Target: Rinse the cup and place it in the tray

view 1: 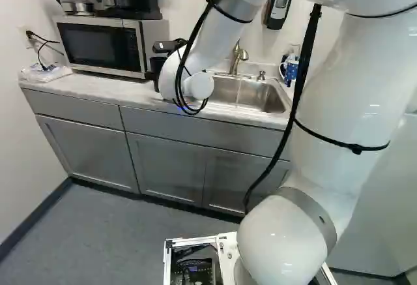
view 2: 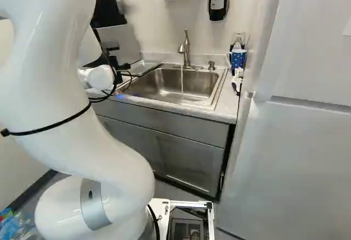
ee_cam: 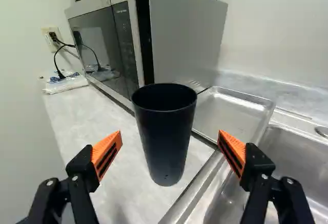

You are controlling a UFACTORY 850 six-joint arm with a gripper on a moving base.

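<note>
Pale table (ee_cam: 77,126) by the wall, black tumbler (ee_cam: 165,142) standing on it, jaws wide apart near it, metal tray (ee_cam: 233,115) beside the sink (view 2: 159,84), water (view 2: 182,79) running

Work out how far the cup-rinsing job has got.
Water already runs from the faucet into the sink. Nothing is in hand: the open gripper faces the cup, upright on the counter. Left, it seems: grip the cup, rinse it and place it in the metal tray; whether it has been rinsed cannot be told.
</note>
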